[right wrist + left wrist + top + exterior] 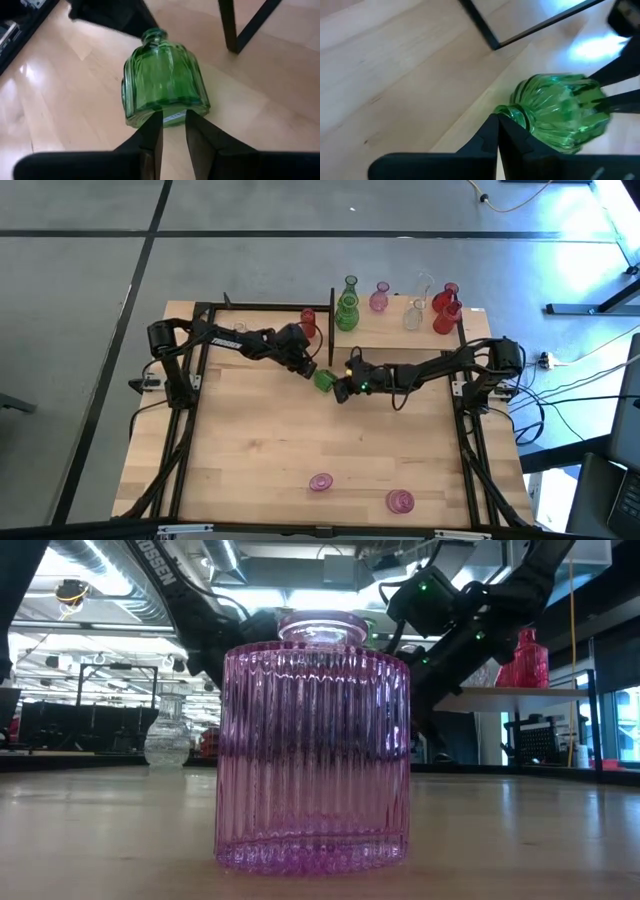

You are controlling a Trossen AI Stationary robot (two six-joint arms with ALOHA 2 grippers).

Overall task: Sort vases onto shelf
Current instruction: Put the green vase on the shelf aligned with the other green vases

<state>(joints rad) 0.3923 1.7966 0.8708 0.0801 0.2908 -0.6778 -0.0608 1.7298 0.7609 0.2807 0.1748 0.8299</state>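
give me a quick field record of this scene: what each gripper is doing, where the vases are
left gripper: shut, fingertips together at the neck of the green vase
right gripper: pinching the base rim of the green vase, which lies on its side at mid-table
shelf: at the far edge; holds a tall green vase, a pink one, clear ones and red vases
near edge of table: two pink vases standing apart
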